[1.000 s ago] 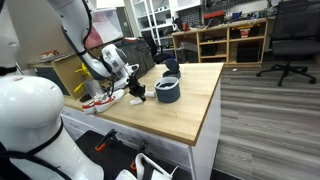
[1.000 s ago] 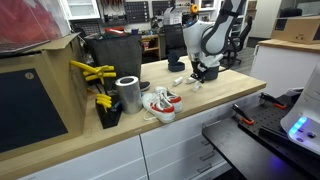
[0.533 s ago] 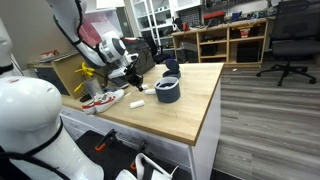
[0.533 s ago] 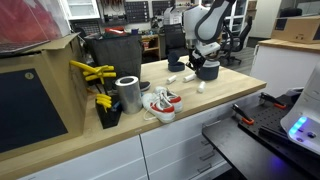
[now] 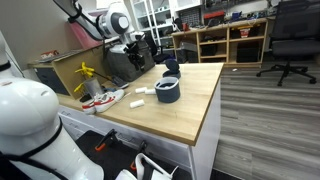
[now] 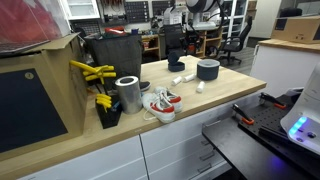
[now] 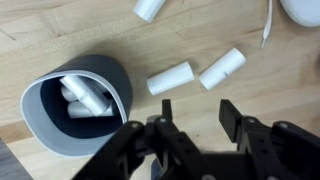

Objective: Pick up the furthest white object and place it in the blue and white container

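Gripper [image 7: 194,128] is hanging well above the table [image 5: 190,115], its jaws standing apart with nothing between them. Below it the tub [image 7: 115,80] is sitting upright on the wood, and white pieces [image 7: 85,98] are lying inside it. Two white cylinders [image 7: 170,77] are lying side by side just beside the tub, and a third cylinder [image 7: 150,9] is resting farther off.

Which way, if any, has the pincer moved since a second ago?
Yes: the pincer went up, from tabletop level beside the blue and white container to high above it.
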Robot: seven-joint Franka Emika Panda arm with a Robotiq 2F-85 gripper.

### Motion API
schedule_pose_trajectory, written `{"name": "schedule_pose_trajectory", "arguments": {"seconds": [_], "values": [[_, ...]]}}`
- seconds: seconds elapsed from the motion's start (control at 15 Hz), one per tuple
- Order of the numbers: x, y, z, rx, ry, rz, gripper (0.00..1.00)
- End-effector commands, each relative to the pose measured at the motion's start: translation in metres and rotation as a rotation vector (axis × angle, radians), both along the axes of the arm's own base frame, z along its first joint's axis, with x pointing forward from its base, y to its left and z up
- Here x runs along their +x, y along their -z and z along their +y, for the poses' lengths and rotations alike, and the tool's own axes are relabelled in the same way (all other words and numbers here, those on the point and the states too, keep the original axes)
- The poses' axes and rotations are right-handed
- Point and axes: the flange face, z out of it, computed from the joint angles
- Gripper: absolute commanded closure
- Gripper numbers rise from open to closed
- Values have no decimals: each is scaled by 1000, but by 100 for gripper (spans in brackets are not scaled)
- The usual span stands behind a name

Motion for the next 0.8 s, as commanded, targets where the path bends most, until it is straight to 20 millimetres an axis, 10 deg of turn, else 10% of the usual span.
{"name": "schedule_pose_trajectory", "arguments": {"seconds": [0.0,0.13,0.73], "values": [[29,-1,-1,54,122,10,14],[41,15,2,82,202,38,1],[66,96,50,168,518,149,0]]}}
